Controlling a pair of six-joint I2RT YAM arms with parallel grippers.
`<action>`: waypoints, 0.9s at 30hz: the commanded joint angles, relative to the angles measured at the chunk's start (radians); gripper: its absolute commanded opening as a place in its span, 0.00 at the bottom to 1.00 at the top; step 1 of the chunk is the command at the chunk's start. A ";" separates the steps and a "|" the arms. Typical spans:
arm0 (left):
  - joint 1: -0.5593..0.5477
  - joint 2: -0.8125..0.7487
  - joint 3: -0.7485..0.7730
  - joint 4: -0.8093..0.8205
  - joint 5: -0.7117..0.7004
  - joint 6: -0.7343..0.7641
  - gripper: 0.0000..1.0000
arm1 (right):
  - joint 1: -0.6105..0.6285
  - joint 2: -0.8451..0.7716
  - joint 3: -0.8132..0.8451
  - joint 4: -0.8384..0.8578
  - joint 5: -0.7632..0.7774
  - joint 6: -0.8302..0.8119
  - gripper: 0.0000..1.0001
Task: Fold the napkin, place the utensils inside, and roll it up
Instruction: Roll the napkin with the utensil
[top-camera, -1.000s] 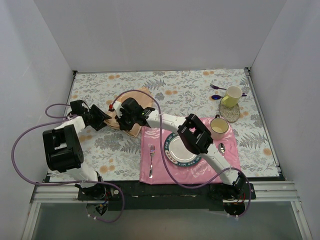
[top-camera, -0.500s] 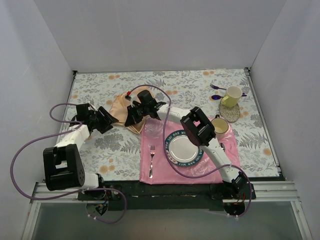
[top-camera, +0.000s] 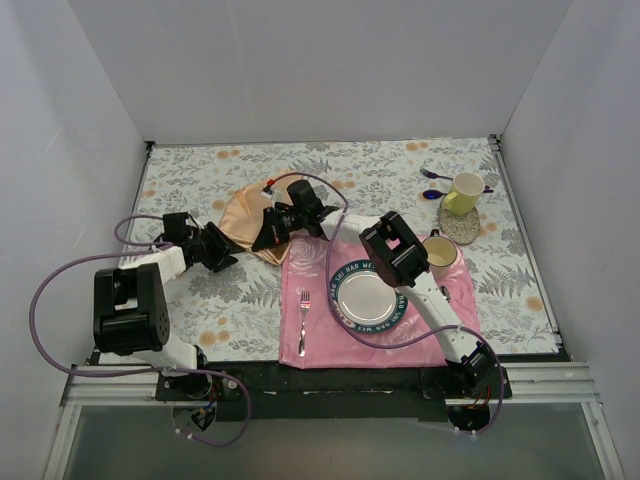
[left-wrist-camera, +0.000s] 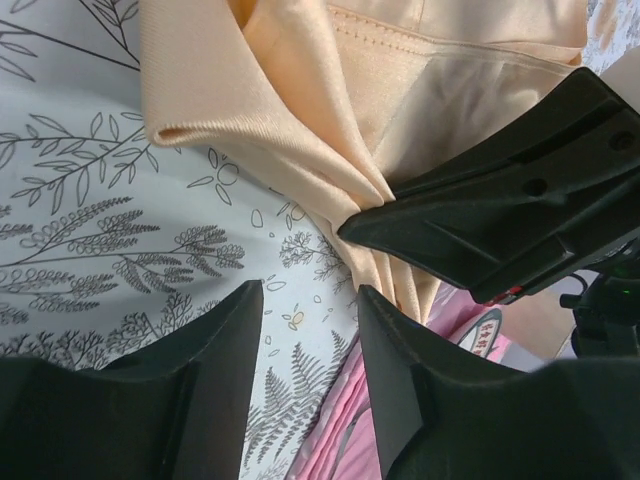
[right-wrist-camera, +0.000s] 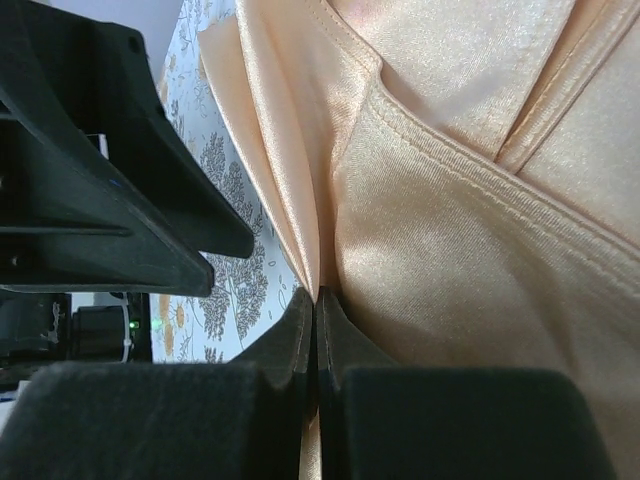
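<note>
Left gripper (left-wrist-camera: 308, 295) is moving in toward the napkin (top-camera: 243, 215), jaws apart; we are keeping right gripper (right-wrist-camera: 316, 300) pinched on its fold, drawing evenly.

Seen from above, the right pincer (top-camera: 270, 237) and its wrist cover the near right part of the napkin (top-camera: 238, 212), hiding the fold it grips. In the right wrist view that pinched edge vanishes between the pressed-together fingertips (right-wrist-camera: 300, 312), and the cloth runs off the top and right edges. The left wrist view cuts the napkin at the top and the right pincer at the right edge. There the left pincer (left-wrist-camera: 310, 297), its fingers blurred, hides part of the pink mat (left-wrist-camera: 325, 440). The lettering on the rim of the plate (top-camera: 343, 300) is too small to read, and the right arm (top-camera: 425, 300) crosses its right rim. The handles of the purple spoons (top-camera: 432, 175) disappear behind the yellow cup (top-camera: 465, 190).
</note>
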 joint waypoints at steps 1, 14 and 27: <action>-0.008 0.056 0.038 0.091 0.059 -0.052 0.43 | -0.011 0.019 0.002 0.064 -0.029 0.051 0.01; -0.017 0.166 0.104 0.206 0.068 -0.114 0.26 | -0.013 -0.003 0.001 0.070 -0.038 0.043 0.01; -0.026 0.206 0.133 0.226 0.067 -0.120 0.23 | -0.014 -0.050 0.021 -0.043 -0.023 -0.038 0.20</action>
